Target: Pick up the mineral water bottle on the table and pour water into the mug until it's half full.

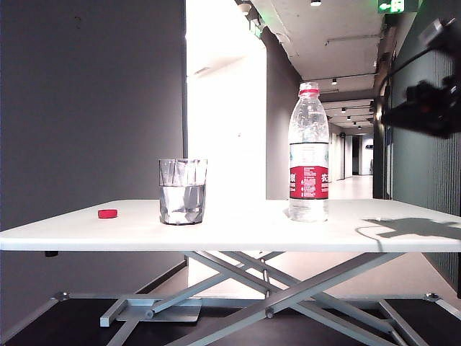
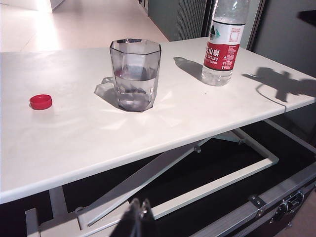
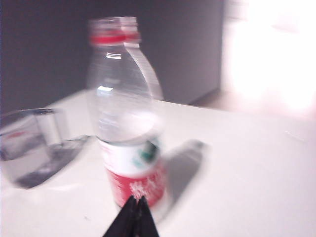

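Note:
The mineral water bottle [image 1: 308, 153] stands upright and uncapped on the white table [image 1: 238, 231], right of centre. The mug [image 1: 183, 191], a clear faceted glass, stands left of it holding some water. In the left wrist view the mug [image 2: 135, 74] and bottle [image 2: 224, 42] both show on the table. My right gripper [image 3: 137, 200] is shut and empty, off the bottle [image 3: 126, 113] and pointing at its label; the arm shows dark at the exterior view's right edge [image 1: 425, 108], above the table. Above the level of the tabletop my left gripper [image 2: 138, 203] hangs shut, holding nothing.
A small red cap [image 1: 107, 213] lies on the table left of the mug. The grey scissor-lift frame [image 1: 288, 288] spreads under the tabletop. A dark case with metal latches [image 2: 276, 207] lies on the floor. A corridor runs behind the table.

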Controlling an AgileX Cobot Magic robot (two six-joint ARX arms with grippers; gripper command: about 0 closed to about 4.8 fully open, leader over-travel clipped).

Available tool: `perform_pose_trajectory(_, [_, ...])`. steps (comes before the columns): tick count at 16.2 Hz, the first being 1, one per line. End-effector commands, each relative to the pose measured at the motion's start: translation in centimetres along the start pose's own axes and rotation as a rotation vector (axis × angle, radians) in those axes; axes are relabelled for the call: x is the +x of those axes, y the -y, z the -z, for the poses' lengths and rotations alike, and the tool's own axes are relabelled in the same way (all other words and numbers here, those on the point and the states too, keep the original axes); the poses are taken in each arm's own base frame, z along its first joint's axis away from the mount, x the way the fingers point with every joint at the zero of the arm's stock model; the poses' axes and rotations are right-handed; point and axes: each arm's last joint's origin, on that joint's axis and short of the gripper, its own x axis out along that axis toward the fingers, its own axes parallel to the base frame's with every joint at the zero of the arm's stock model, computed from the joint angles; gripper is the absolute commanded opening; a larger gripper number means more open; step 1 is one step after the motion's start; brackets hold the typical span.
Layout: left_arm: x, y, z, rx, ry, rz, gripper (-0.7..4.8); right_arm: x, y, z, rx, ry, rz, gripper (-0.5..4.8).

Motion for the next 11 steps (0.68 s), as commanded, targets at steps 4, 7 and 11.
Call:
perform_pose_trajectory(4, [-0.1,-0.7,-0.5,0.048,0.041,-0.249,-0.05,-5.0,-3.3,-0.1,0.04,-0.085,0.172,-0.09])
perform_pose_trajectory(7, [-0.2,-1.0,-1.0,0.061,0.083,-0.343,-0.05,-7.8,-4.5,0.1,0.026,-0.057,0.259,-0.09])
perform_pose_trajectory(11, [-0.2,-1.0,-1.1,0.062,0.096,-0.343,-0.05,-10.7,-5.9,1.2,0.004,-0.006,0.297,-0.09])
